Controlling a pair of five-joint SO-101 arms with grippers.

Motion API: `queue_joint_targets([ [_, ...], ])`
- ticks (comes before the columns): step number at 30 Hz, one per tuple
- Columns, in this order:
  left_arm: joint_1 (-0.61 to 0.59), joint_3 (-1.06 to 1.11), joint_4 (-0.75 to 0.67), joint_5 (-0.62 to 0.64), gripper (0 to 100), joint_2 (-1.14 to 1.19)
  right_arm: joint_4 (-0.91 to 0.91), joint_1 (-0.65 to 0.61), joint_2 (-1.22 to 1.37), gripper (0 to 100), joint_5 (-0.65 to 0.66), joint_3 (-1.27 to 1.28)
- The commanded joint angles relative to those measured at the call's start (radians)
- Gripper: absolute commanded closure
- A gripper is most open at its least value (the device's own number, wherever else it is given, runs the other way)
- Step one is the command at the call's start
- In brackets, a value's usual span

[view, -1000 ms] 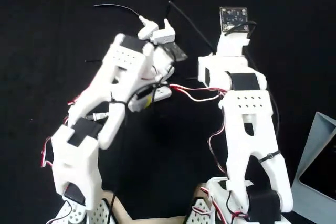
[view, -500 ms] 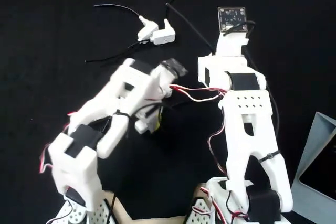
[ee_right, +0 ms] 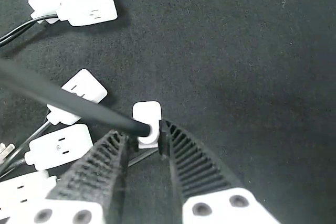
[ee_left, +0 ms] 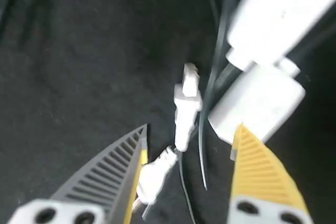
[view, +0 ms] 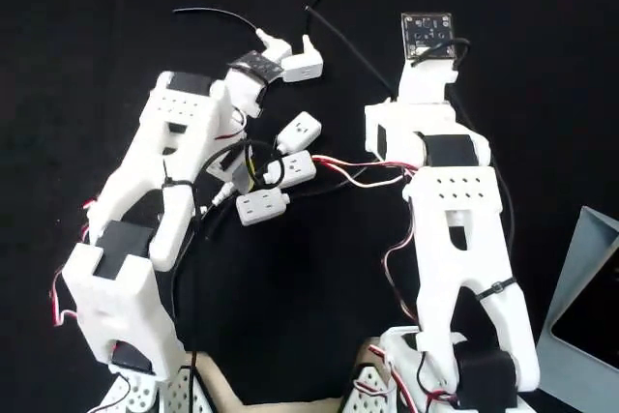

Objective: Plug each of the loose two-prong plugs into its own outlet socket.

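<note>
- I judge the task partly done. At the far side of the desk point(view: 542, 94), a joined pair point(view: 295, 63) looks like a plug already seated in its outlet. Three free outlets point(view: 293, 168) lie in a loose cluster near the middle, just right of the left arm.
- My left tool point(ee_left: 191, 128) is open, its grey and yellow fingers spread wide above the cloth beside the loose outlets. A slim white plug point(ee_left: 185, 106) lies between the fingertips, and a second plug point(ee_left: 153, 176) sits just beside the grey finger. This reads as lining up for a pick, with nothing gripped.
- My right tool point(ee_right: 144, 132) is closed on a small white plug point(ee_right: 146, 115), whose black cord point(ee_right: 63, 100) runs off across the wrist view. The nearest free outlet point(ee_right: 84, 88) is close by on the desk, and another outlet point(ee_right: 59, 148) is beside it.
- For the next move on the left, I would centre on the slim plug's body and close without catching the thin cable beside it. On the right, the prongs need turning to face an outlet's slots, then a straight push. The outlets are loose and will likely slide unless braced.
- The left wrist view is smeared, so I cannot make out the prongs or which way the slim plug faces.
- The right tool's fingers cover the sides of the held plug, so its prongs are hidden.
- From above, the right arm's own body covers its tool and the plug.
- The cables near the cluster overlap, so I cannot tell which cord belongs to which outlet.
</note>
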Motion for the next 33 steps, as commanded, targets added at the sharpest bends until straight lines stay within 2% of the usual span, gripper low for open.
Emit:
queue_joint_targets([
  [1,-0.004,-0.136,0.143,-0.012,74,-0.104,0.017,0.006,-0.031,98.7,0.006,-0.033],
  [4,0.022,-0.124,0.147,-0.021,74,-0.123,0.021,0.006,-0.031,98.7,0.006,-0.035],
  [8,0.094,-0.025,0.101,-0.133,74,-0.071,0.025,0.006,-0.031,98.7,0.006,-0.035],
  [17,0.150,0.068,-0.138,-0.192,75,0.115,0.021,0.009,-0.031,98.7,0.006,-0.033],
  [21,0.182,0.065,-0.140,-0.189,86,0.135,0.018,0.011,-0.031,98.7,0.006,-0.033],
  [23,0.206,0.074,-0.130,-0.147,92,0.129,0.018,0.011,-0.031,98.7,0.006,-0.033],
  [25,0.232,0.074,-0.094,-0.058,91,0.129,0.018,0.011,-0.031,98.7,0.006,-0.033],
  [30,0.259,0.065,-0.054,0.127,81,0.124,0.021,0.012,-0.031,98.7,0.006,-0.033],
  [33,0.242,0.016,0.003,0.173,75,0.124,0.025,0.012,-0.031,98.7,0.006,-0.033],
])
